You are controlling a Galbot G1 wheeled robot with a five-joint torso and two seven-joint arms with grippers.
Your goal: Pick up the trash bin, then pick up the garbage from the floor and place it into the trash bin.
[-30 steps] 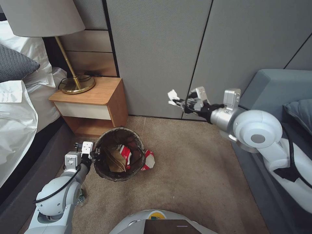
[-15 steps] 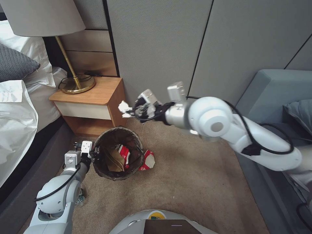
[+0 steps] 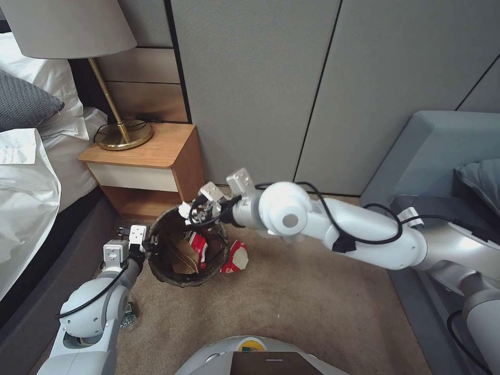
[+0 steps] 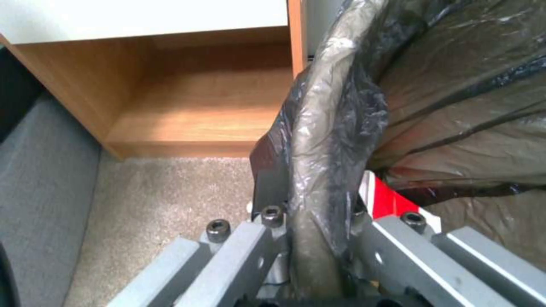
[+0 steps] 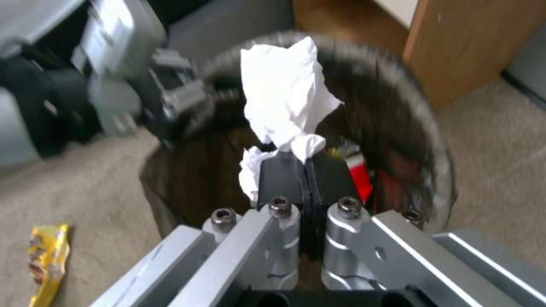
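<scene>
I am working across the head view from its right side. My left gripper [image 3: 147, 249] is sitting at the nine o'clock edge of the trash bin [image 3: 172, 276], its jaws pinched together on the bag-covered rim; in the left wrist view the folded dark liner [image 4: 324, 140] is running straight between the two metal fingers [image 4: 250, 243]. The bin is standing on the carpet [image 3: 312, 291] directly in front of the wooden nightstand [image 3: 151, 166], which is lying at its twelve o'clock. Inside the bin I am seeing a brown paper bag [image 3: 185, 258] and a red-and-white wrapper [image 3: 200, 246]. Another red-and-white wrapper [image 3: 237, 258] is lying on the floor touching the bin's outside at about three o'clock. A yellow snack wrapper [image 5: 48, 260] is lying on the carpet in the right wrist view, apart from the bin.

My right gripper [image 3: 194, 209] is reaching in from the right, hanging over the bin's rim at roughly one o'clock. Its black pads [image 5: 281, 177] are squeezed together on a crumpled white tissue wad [image 5: 287, 96], which is sitting above the bin's open mouth [image 5: 187, 179].
</scene>
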